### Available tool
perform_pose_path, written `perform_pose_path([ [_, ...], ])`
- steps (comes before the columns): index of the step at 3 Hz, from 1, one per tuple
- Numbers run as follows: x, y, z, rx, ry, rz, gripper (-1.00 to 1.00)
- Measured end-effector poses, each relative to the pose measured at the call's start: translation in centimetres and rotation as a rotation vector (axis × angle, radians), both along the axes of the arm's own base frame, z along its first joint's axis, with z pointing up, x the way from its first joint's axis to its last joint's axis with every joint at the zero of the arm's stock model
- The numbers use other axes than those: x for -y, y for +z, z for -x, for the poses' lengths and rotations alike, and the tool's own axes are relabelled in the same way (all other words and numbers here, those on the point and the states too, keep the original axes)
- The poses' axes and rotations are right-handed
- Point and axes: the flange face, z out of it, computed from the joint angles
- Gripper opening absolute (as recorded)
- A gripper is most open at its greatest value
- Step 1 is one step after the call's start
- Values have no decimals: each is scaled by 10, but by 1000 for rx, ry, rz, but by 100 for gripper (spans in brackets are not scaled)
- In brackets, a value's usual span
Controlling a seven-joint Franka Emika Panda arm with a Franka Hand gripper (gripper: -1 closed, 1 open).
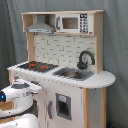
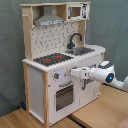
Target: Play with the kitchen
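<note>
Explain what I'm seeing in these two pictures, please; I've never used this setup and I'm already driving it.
Both pictures show the same moment from two fixed cameras standing off the arm, one on each side. The white machine is a single robot arm; its front end, the gripper, reaches toward the front panel of a toy kitchen, near the knobs above the oven door. In the first exterior view the arm fills the lower left corner. On the counter are a red-ringed hob, a sink and a black faucet; above hang a hood and a microwave. One of the knobs appears to be held.
</note>
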Motion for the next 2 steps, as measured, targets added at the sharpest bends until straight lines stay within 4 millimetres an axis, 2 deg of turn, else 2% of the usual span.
perform_pose_path([
  [2, 0, 0, 0, 6, 15, 226, -100],
])
